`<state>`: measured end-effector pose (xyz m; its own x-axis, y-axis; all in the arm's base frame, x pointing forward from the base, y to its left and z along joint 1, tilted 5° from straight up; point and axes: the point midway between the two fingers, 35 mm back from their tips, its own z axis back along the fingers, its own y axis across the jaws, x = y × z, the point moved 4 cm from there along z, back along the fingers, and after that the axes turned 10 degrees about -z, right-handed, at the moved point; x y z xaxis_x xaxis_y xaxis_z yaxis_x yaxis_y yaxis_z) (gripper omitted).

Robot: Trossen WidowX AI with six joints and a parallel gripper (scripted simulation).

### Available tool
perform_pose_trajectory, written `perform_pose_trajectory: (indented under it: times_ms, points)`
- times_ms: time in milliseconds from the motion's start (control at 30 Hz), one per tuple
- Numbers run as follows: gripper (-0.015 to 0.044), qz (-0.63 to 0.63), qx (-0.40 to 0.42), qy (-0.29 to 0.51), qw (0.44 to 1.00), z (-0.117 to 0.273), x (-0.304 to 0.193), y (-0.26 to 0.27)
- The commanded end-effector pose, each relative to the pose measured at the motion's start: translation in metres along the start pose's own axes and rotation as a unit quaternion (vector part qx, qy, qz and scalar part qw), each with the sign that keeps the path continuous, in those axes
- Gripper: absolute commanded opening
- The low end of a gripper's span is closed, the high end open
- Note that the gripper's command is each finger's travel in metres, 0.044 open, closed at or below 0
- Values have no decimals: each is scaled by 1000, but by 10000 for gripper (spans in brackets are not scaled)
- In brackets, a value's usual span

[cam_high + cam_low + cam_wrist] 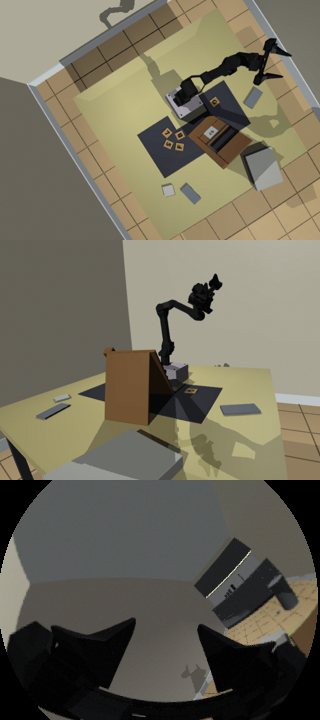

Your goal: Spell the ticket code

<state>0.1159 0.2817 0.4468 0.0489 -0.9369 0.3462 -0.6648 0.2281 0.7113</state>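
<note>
The brown board stands tilted. Its white ticket shows two small characters, apparently S7 or 57. The dark rail shows no tile in the top view. Tile 7, tile B, a tile like S or 5 and tile F lie flat left of the board. Tile G lies alone by the arm's base. My gripper is open and empty, high up and far from the tiles.
A dark mat lies under the tiles. A large grey box stands beyond the board. Blue-grey slabs and a small white block lie off the mat.
</note>
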Motion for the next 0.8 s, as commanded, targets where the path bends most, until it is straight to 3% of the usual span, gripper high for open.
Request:
perform_pose_trajectory:
  times_ms: [0,367,767]
  points:
    - [426,5,0,1,1000,-1,1,-1]
    - [440,265,-51,95,958,-14,43,-112]
    - [440,399,-223,248,854,60,101,-246]
